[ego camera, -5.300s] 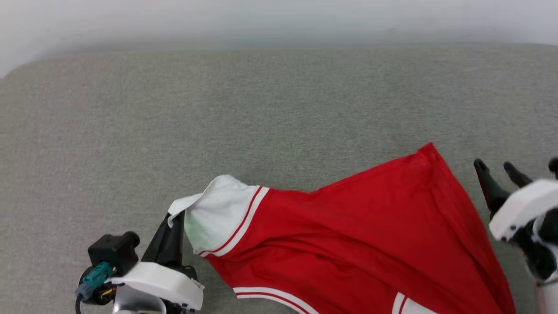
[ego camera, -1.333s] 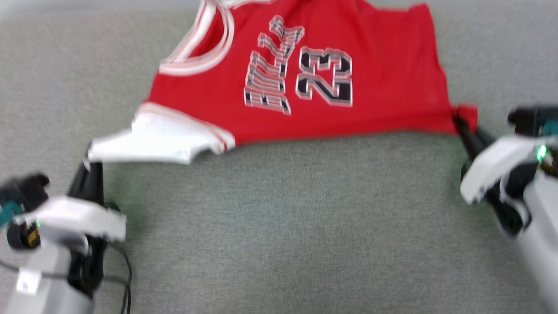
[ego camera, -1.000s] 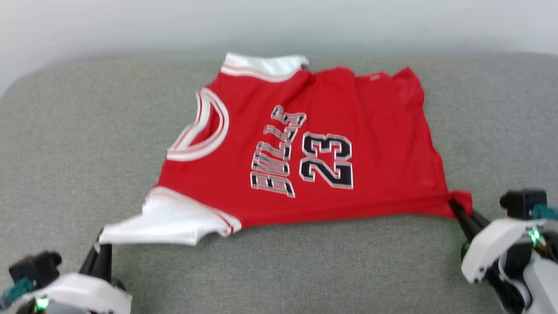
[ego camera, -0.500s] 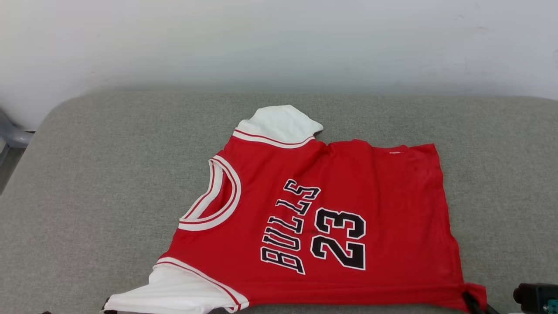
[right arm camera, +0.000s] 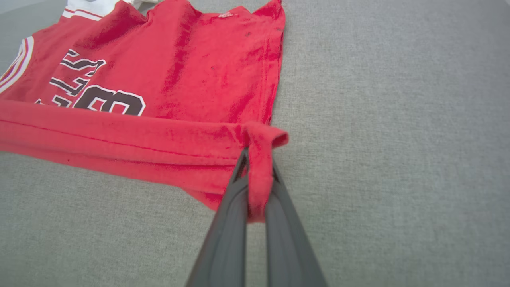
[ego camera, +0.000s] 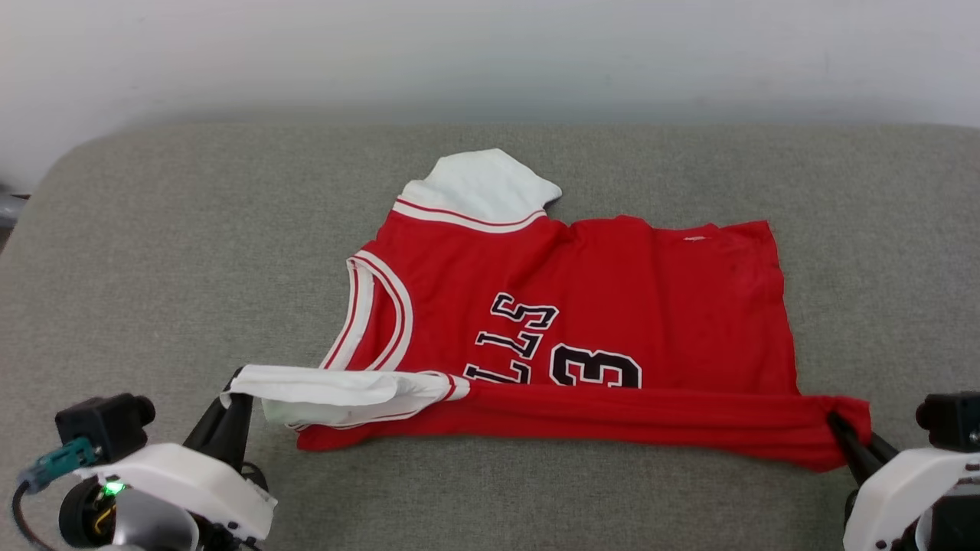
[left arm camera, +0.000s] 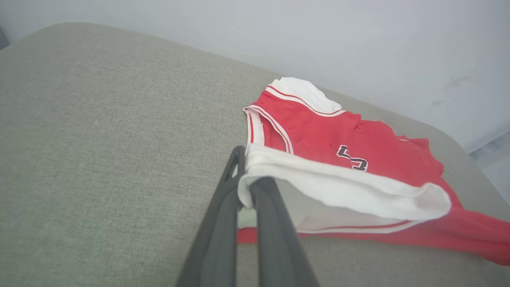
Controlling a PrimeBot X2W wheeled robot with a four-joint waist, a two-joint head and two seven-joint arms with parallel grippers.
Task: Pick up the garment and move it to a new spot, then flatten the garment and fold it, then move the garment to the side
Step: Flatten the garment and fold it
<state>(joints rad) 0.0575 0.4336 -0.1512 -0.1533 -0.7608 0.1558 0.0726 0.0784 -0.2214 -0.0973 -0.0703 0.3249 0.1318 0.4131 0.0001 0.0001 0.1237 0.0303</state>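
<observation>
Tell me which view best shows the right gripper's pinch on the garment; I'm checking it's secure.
Right wrist view: the right gripper is shut on the garment's red corner, close up. Head view shows it small, at lower right. Left wrist view shows the left gripper pinching the white sleeve.

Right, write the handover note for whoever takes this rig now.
Left end effector: shut on the near white sleeve end of the garment.
Right end effector: shut on its near red hem corner.
Garment: on the grey cushion, far part flat, near edge lifted and drawn over the lower print.
Done: laid out flat, fold begun.
Left: finish the fold, release, move it aside.
</observation>
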